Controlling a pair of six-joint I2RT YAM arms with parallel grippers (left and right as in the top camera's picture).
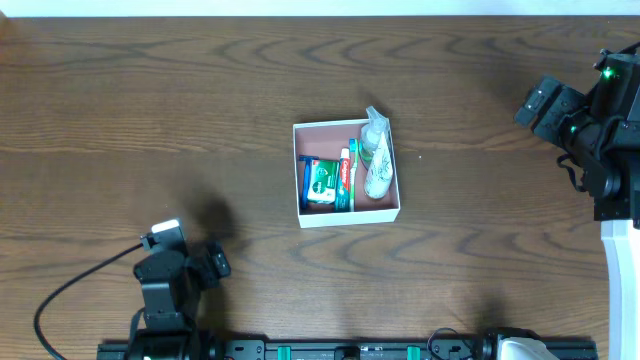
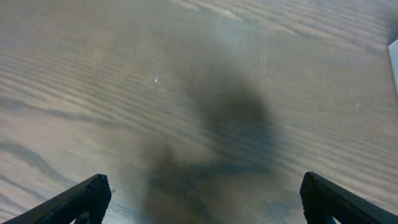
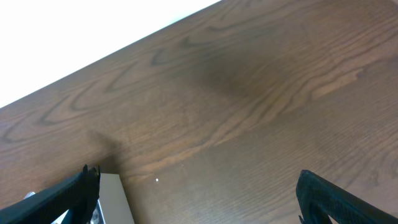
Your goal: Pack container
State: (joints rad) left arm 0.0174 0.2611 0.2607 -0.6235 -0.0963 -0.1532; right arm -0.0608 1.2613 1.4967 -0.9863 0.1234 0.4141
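Note:
The container [image 1: 350, 217], a white-walled square box with a pinkish-brown inside, sits at the table's middle. In it lie a green-and-white soap packet [image 1: 321, 182], a red-and-white toothpaste tube [image 1: 344, 177], a thin toothbrush [image 1: 353, 180] and a clear bottle [image 1: 376, 160]. My left gripper [image 1: 214, 264] is open and empty at the front left, over bare wood [image 2: 202, 199]. My right gripper [image 1: 538, 104] is open and empty at the far right [image 3: 199, 196]. A corner of the container shows in the right wrist view [image 3: 115, 199] and at the left wrist view's right edge [image 2: 394, 62].
The dark wooden table [image 1: 150, 120] runs to a white far edge. A black rail [image 1: 350, 350] lies along the front edge. The right arm's white base [image 1: 620, 290] stands at the right side.

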